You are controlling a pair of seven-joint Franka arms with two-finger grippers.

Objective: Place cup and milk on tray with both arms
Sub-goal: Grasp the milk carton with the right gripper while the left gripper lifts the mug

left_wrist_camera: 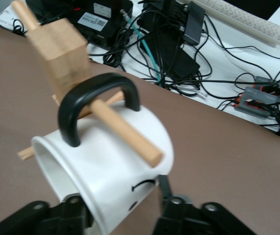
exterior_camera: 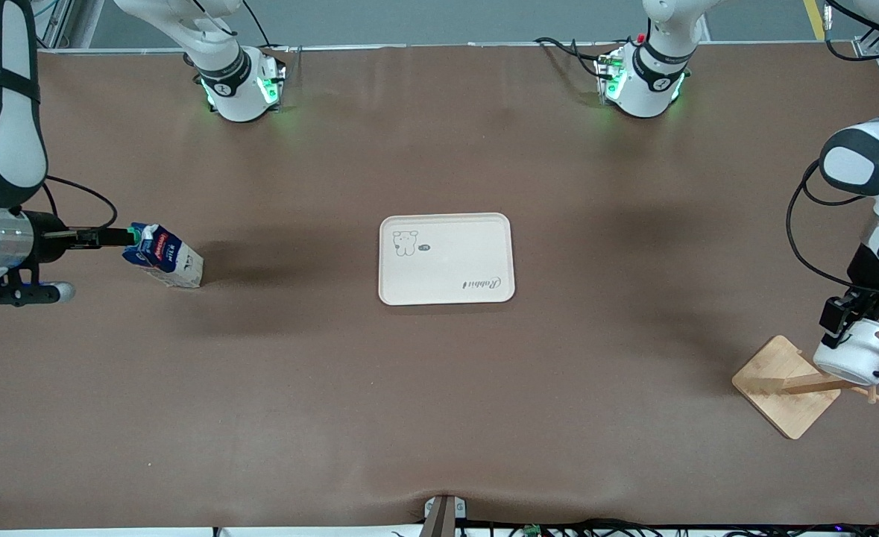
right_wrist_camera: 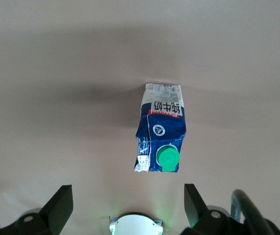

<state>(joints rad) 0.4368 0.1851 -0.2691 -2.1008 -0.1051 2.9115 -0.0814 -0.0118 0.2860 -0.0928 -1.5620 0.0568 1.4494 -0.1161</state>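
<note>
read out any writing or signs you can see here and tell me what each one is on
"Rabbit" in script: on the tray, in the opposite corner from a bear drawing.
White characters on the red label of the milk: too blurred to read.
Smiley face, no words: on the cup.
White stickers on black boxes off the table: unreadable.

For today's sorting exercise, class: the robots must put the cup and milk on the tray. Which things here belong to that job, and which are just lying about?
Belongs to the job:
cup, hung on a rack peg, left gripper at it
milk, right gripper open by its top
tray, bare

Just lying about:
wooden rack
cables past the table edge
</note>
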